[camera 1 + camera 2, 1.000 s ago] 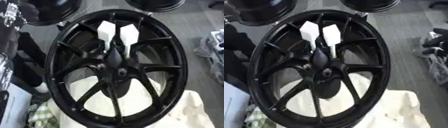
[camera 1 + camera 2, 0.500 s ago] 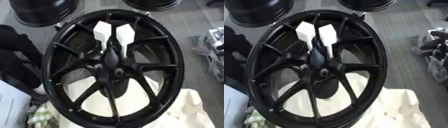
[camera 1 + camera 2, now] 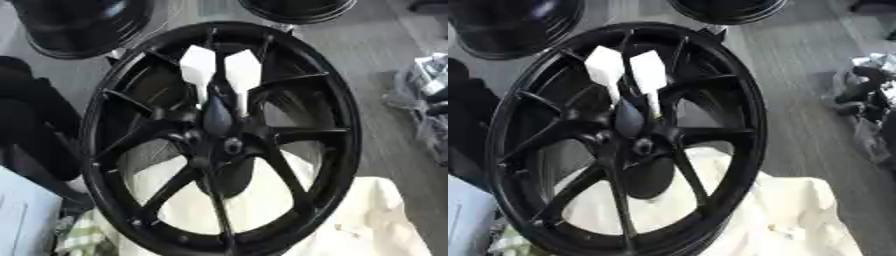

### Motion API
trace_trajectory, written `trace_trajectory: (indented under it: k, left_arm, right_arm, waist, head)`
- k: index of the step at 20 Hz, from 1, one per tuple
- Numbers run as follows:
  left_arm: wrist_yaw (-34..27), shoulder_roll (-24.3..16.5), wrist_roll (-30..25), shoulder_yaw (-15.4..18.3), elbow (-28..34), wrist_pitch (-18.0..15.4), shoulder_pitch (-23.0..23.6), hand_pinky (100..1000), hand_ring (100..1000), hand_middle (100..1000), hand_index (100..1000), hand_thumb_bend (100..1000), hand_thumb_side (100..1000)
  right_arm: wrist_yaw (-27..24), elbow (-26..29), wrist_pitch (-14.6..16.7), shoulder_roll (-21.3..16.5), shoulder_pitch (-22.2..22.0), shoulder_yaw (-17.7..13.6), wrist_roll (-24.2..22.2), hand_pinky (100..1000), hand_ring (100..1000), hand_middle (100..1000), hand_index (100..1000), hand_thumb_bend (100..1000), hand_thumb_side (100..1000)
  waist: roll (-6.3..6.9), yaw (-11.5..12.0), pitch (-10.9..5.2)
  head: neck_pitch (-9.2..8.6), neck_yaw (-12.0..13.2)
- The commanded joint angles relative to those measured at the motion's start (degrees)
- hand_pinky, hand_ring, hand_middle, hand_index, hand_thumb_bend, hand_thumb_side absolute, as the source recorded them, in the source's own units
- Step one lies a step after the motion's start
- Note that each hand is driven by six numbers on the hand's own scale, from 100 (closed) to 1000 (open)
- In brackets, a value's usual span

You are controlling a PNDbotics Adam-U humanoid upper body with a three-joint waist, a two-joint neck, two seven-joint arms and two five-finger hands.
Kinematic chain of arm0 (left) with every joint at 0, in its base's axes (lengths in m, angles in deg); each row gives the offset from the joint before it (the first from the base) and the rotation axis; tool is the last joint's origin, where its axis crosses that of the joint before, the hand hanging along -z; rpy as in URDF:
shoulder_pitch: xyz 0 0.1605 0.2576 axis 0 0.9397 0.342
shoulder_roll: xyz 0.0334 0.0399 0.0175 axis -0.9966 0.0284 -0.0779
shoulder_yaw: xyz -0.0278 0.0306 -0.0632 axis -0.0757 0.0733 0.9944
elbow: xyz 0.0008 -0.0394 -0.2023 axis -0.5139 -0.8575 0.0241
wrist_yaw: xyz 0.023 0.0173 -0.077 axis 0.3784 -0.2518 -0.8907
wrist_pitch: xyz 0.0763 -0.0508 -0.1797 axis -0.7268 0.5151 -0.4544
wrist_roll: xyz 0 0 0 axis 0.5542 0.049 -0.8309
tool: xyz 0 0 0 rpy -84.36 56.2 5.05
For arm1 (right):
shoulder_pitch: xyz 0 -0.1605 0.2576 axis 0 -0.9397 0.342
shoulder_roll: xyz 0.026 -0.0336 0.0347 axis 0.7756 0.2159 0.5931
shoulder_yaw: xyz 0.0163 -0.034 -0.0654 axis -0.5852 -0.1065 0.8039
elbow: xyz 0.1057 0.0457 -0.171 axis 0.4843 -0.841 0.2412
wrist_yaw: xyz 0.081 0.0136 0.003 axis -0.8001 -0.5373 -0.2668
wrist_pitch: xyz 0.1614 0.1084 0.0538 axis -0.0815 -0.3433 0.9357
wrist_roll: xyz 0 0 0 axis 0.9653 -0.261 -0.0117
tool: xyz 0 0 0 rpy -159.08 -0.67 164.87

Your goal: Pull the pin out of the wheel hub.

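At the far left a dark, blurred bulk (image 3: 35,125) fills the edge, with a pale sheet (image 3: 22,215) below it and a scrap of green striped cloth (image 3: 83,240) at the bottom. Above these a second black wheel (image 3: 79,25) lies on the grey floor (image 3: 385,45).

The large black wheel (image 3: 346,125) takes up the middle of both views. It stands tilted, its spokes running in to the hub (image 3: 229,145), which has a small round centre. Two white pieces (image 3: 199,67) with flat, angled tops sit side by side in the upper half of the wheel. Each has a thin stem leading down toward the hub. A dark oval shape lies over the stems just above the hub. Whether either stem is the pin cannot be made out.

A cream cloth (image 3: 376,220) lies under and behind the lower part of the wheel and spreads to the right. Another black wheel (image 3: 297,7) shows at the top edge. At the far right there is a heap of grey and dark items (image 3: 429,100) on the floor.

Neither robot hand shows in either view, so its state cannot be told and no place can be given relative to it.
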Motion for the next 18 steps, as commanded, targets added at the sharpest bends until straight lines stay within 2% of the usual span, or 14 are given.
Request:
trace_trajectory:
  k: [1,4,6,11,15,16,18]
  left_arm:
    - [3.3,-3.2,-3.2,-4.5,-1.2,-2.0,-2.0,839,786,760,837,100,610]
    - [6.3,-2.9,-6.2,-9.3,-2.3,-3.5,-3.9,842,787,762,837,100,636]
    - [8.2,-1.5,-8.1,-11.3,-3.9,-4.8,-5.8,843,788,764,838,100,645]
    - [12.8,3.5,-12.7,-13.5,-9.8,-8.6,-10.5,846,792,767,839,100,653]
    - [16.5,7.5,-16.5,-13.8,-15.1,-11.6,-13.1,857,807,777,849,100,661]
    - [17.0,8.5,-19.8,-13.2,-16.2,-12.3,-13.6,861,812,781,853,100,652]
    - [14.5,10.1,-32.8,-9.3,-17.5,-12.3,-14.7,873,825,788,859,100,678]
  right_arm:
    - [0.8,0.6,0.1,-1.9,0.0,-0.1,-0.2,592,653,535,805,100,707]
    - [1.2,0.6,0.1,-2.1,-0.3,-0.1,-0.2,592,654,535,805,100,708]
    - [1.3,0.6,0.1,-2.1,-0.5,-0.1,-0.1,592,654,535,805,100,706]
    - [1.2,0.7,0.2,-2.0,-0.6,-0.1,-0.1,592,654,535,805,100,704]
    - [1.1,0.6,0.2,-1.9,-0.5,0.0,-0.2,593,654,535,805,100,705]
    - [1.0,0.6,0.2,-1.8,-0.4,0.0,-0.3,593,654,535,805,100,705]
    - [1.0,0.6,0.1,-1.7,-0.4,0.0,-0.3,593,654,535,806,100,705]
  waist:
    - [0.08,-0.1,-1.36]
    - [0.31,0.0,-1.52]
    - [0.35,0.2,-1.65]
    - [0.13,0.3,-1.78]
    - [-0.06,0.1,-1.76]
    - [-0.12,0.1,-1.76]
    - [-0.26,0.1,-1.78]
  head:
    - [-0.88,-0.4]
    - [-0.78,-0.8]
    - [-0.91,-1.4]
    - [-1.54,-3.3]
    - [-1.30,-3.4]
    - [-1.19,-3.4]
    - [-1.07,-3.3]
